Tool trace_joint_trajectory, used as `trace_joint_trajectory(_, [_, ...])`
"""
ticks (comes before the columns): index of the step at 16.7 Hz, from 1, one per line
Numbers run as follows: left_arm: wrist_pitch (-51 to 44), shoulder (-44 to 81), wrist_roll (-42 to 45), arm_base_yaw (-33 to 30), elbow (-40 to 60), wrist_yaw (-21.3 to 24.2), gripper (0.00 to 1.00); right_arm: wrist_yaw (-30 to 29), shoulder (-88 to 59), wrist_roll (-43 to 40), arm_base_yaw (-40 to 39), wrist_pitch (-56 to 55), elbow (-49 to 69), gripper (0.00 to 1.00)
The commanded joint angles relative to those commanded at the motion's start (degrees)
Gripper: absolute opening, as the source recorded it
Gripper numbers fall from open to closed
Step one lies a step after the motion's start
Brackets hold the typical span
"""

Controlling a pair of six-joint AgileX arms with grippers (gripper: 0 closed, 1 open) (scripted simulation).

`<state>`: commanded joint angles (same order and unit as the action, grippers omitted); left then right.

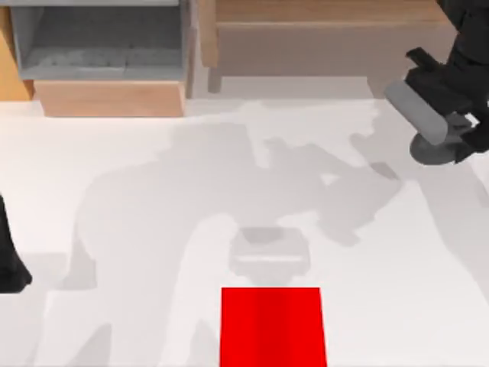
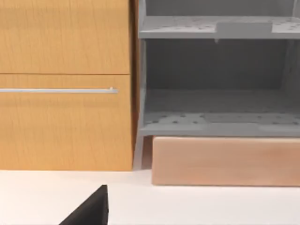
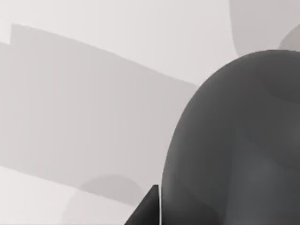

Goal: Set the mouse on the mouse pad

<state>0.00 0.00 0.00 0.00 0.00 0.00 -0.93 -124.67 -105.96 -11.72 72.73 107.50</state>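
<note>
Fingers of the right gripper [image 1: 439, 126] hidden, state undeterminable; it is right at the mouse [image 1: 270, 250], which lies far from the mouse pad [image 1: 273, 327]. Approach done; left arm [image 1: 9, 264] parked.

The right arm [image 1: 451, 84] is built of matte black angular housings, with a smooth grey cylindrical segment the dark grey rounded thing beneath it being the mouse. The left arm [image 1: 9, 260] is a plain black, tapering shape. In the wrist views, black wedge-shaped finger tips [image 2: 89, 208] show, unmarked.
</note>
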Motion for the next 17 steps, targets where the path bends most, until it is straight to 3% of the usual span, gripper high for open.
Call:
trace_joint_trajectory(6, [0.0, 0.0, 0.0, 0.0, 0.0, 0.0, 1.0, 0.6, 6.9, -10.0, -28.2, -5.8, -14.0, 0.0])
trace_joint_trajectory(9, [0.0, 0.0, 0.0, 0.0, 0.0, 0.0, 1.0, 0.5, 10.3, -13.9, -38.3, -8.7, -19.6, 0.0])
trace_joint_trajectory(12, [0.0, 0.0, 0.0, 0.0, 0.0, 0.0, 1.0, 0.3, 12.4, -16.2, -43.3, -10.3, -22.7, 0.0])
trace_joint_trajectory(17, [0.0, 0.0, 0.0, 0.0, 0.0, 0.0, 1.0, 0.3, 12.3, -16.2, -43.6, -10.4, -22.9, 0.0])
